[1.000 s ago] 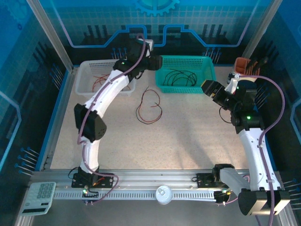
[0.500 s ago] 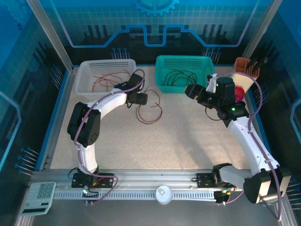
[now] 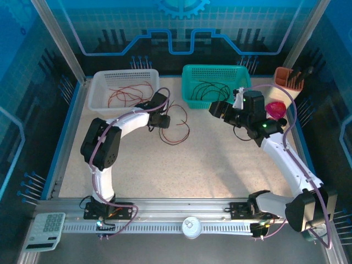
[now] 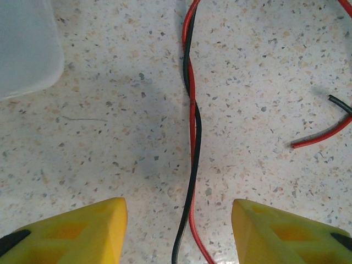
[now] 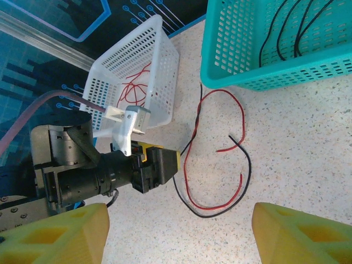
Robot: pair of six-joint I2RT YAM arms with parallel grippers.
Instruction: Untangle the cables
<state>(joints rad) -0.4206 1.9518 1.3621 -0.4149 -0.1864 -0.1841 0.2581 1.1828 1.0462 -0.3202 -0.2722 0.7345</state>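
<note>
A red and a black cable (image 3: pixel 175 124) lie twisted together in a loop on the speckled table between the two baskets. In the left wrist view the twisted pair (image 4: pixel 192 126) runs straight down between my yellow fingers (image 4: pixel 88 231). My left gripper (image 4: pixel 179 220) is open, with table showing on both sides of the pair. From above, the left gripper (image 3: pixel 165 120) sits low at the loop's left side. My right gripper (image 3: pixel 213 108) hovers open in front of the teal basket, holding nothing. Its wrist view looks down on the loop (image 5: pixel 214 165) and the left arm's wrist (image 5: pixel 82 181).
The white basket (image 3: pixel 104 82) at the back left holds red cables (image 3: pixel 124 94). The teal basket (image 3: pixel 242 74) at the back centre holds black cables (image 3: pixel 212 91). A brown holder (image 3: pixel 286 77) and a pink object (image 3: pixel 275 108) sit at the back right.
My left arm has swung down from the baskets onto the table at the loop, and its jaws have narrowed. My right gripper has moved left, towards the middle.
</note>
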